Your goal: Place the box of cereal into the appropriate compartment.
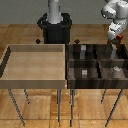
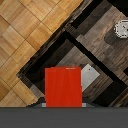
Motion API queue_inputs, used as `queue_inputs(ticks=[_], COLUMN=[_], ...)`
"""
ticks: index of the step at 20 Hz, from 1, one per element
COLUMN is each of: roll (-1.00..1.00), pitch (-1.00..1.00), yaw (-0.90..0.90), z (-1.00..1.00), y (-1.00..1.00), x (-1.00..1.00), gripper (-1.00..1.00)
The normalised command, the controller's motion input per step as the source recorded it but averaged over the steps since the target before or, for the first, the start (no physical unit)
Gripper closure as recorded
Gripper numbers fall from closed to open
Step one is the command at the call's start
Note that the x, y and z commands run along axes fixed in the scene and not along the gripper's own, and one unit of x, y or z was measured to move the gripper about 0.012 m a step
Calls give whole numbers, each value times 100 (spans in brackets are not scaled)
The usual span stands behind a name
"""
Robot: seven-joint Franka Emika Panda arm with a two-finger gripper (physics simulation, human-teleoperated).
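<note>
Cereal box: red, held up above the dark bin, over its far cell on the exterior view's right.
Hand: closed on the cereal box.
Cell: a pale grey block is seen inside.
Light tray: seen beside the bin.

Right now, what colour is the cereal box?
Bright red; the box of cereal shows best in the wrist view.

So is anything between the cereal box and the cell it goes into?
Nothing visible does. In the wrist view the box of cereal, held in the jaws, hangs over the open cell. A pale-grey block stands inside that cell, beside the box rather than under it.
</note>
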Motion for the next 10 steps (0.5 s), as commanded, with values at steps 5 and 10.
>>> queue_inputs(ticks=[5,10], roll=[0,0], pitch=[0,0], yaw=[0,0], z=[-100,-80], y=[0,0], x=[0,0], gripper=[100,100])
